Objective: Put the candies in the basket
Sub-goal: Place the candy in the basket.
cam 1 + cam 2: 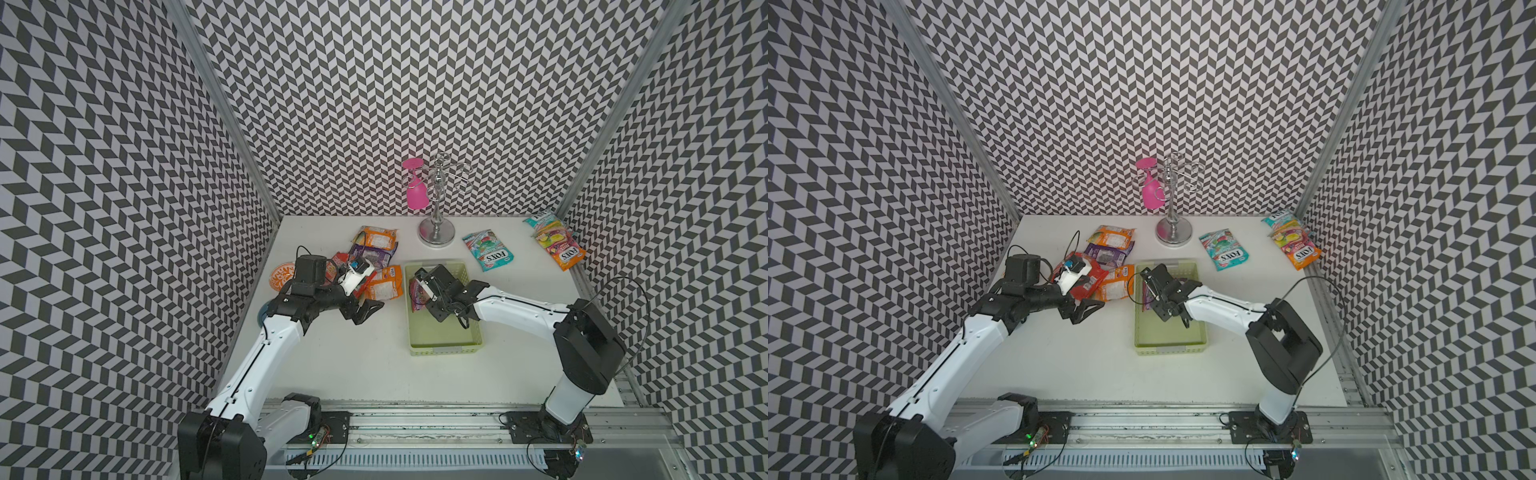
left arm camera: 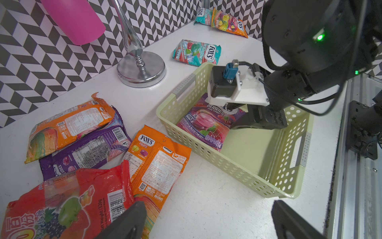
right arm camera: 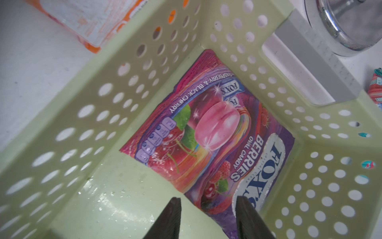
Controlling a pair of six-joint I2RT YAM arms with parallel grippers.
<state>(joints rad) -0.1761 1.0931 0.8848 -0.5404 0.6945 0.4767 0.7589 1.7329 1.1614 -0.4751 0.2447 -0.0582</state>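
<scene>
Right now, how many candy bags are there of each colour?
Orange bags: 3
Purple bags: 2, one lying in the basket
Teal bags: 2
Red bags: 1
Total: 8 in view

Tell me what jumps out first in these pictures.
The black-and-white chevron walls dominate all round. At the back, a pink goblet hangs upside down on a chrome stand. In the middle, a pale green basket holds one purple FOX'S Berries bag beneath the right gripper.
</scene>
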